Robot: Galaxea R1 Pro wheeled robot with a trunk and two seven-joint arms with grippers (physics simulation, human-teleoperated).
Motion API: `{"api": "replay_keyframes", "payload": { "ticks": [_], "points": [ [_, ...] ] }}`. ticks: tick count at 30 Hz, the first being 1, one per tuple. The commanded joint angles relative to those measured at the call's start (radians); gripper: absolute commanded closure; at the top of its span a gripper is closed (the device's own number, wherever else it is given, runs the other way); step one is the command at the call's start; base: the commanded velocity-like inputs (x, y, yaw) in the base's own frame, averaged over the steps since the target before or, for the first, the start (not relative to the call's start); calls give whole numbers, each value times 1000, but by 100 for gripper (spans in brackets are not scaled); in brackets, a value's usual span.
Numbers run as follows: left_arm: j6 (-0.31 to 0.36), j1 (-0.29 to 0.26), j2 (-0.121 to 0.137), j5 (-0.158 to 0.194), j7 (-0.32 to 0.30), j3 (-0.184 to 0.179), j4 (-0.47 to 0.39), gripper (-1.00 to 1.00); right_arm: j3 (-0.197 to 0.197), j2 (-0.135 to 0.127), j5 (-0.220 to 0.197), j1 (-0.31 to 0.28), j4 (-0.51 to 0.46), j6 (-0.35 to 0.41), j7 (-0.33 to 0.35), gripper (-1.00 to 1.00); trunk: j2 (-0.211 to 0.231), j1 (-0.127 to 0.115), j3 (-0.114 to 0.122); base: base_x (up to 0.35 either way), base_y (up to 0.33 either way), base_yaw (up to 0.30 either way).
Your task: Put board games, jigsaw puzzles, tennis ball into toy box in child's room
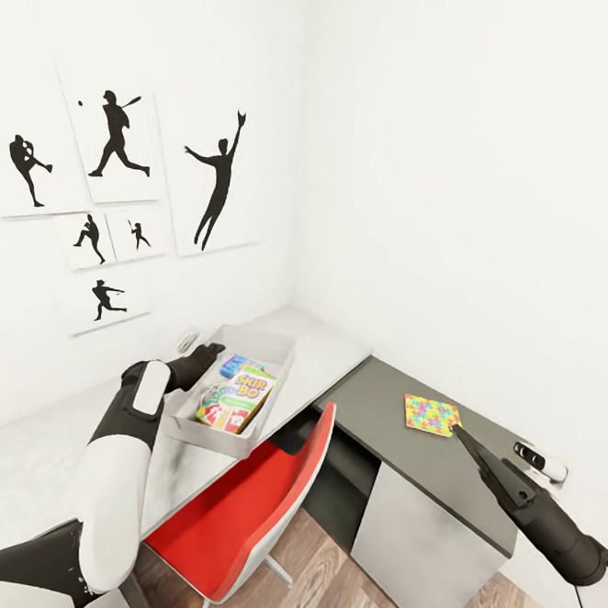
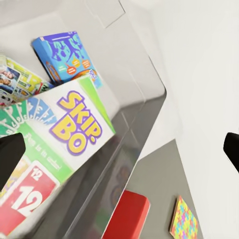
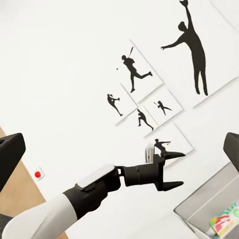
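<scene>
Beyond the right fingers, sports pictures hang on the wall.

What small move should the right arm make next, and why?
Probably hold the right gripper still for now while the left arm works. The puzzle lies loose on the dark desk, the gripper is up in the air facing the wall, and the toy box already holds game boxes.

A child's room: sports silhouette pictures, L-shaped desk, red chair, wood-plank floor.
</scene>
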Motion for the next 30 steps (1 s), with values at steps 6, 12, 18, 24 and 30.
{"api": "replay_keyframes", "payload": {
  "ticks": [6,12,18,24,30],
  "points": [
    [160,0,33,48,-20,31,-103,-100,-9,0,-4,1,0,9,1,-100,-2,1,-2,0,0,0],
    [438,83,272,326,-216,40,-242,-100,-13,0,-2,1,-1,9,1,-100,-2,1,-2,0,0,0],
    [438,348,657,585,-686,-209,-251,-100,-14,0,-3,2,-1,9,1,-100,-2,1,-2,0,0,0],
    [434,621,853,639,-1173,-264,-235,-100,-13,1,-3,2,-1,9,1,-100,-2,1,-2,0,0,0],
    [392,703,895,627,-1312,-269,-219,-100,-13,1,-2,2,-1,9,1,-100,-2,1,-2,0,0,0]
  ]
}}
